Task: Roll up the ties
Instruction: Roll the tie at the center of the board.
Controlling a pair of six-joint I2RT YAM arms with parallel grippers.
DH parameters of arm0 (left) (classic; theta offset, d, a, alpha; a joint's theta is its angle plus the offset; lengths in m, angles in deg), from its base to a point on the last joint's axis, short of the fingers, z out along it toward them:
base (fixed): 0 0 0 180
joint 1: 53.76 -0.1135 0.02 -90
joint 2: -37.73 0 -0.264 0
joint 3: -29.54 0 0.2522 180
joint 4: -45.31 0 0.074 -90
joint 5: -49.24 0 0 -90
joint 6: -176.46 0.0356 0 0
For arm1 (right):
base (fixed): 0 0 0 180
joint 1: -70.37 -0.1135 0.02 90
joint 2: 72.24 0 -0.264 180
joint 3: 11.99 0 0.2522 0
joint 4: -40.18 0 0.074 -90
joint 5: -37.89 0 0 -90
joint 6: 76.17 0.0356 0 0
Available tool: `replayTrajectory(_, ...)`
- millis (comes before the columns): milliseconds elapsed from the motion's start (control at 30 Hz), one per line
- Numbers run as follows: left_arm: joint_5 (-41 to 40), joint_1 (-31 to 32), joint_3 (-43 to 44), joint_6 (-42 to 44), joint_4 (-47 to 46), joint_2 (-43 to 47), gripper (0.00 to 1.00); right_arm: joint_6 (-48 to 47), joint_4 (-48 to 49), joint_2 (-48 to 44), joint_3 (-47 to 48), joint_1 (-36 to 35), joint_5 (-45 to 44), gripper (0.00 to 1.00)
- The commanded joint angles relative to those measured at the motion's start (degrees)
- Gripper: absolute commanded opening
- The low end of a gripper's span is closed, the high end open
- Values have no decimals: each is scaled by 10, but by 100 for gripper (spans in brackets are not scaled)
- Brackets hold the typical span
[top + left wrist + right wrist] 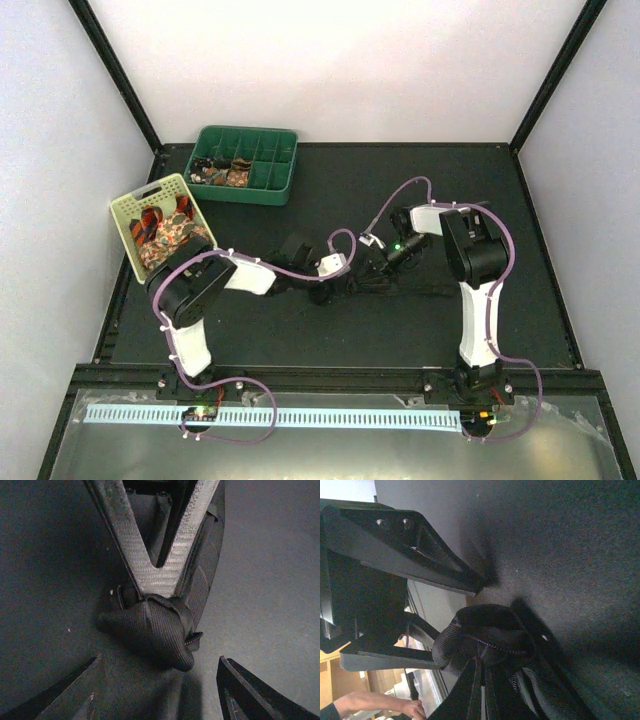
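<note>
Right gripper (152,592) is clamping dark tie (155,630) at its rolled end; left gripper (157,662) is hanging wide, holding 0. Risk: fabric slipping, roll unwinding.

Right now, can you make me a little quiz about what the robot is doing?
1. True or false: the right gripper is shut on the dark tie.
2. Where is the basket? A left side, B right side, C middle.
3. What colour is the tray with the little boxes?
Key: 1 true; 2 A; 3 green.
</note>
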Motion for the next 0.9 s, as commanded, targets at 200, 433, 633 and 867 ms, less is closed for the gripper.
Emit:
replayTrajectory(200, 53, -1, 28, 62, -88, -46, 62, -36, 12, 28, -5, 0, -136, 2)
replayTrajectory(433, 78, 0, 45, 85, -103, -69, 60, -43, 8, 28, 4, 0, -156, 2)
replayTrajectory(633, 86, 2, 54, 99, -116, -91, 58, -56, 6, 26, 3, 0, -176, 2)
replayTrajectory(867, 77, 18, 54, 98, -134, -98, 44, -55, 9, 30, 12, 0, -185, 2)
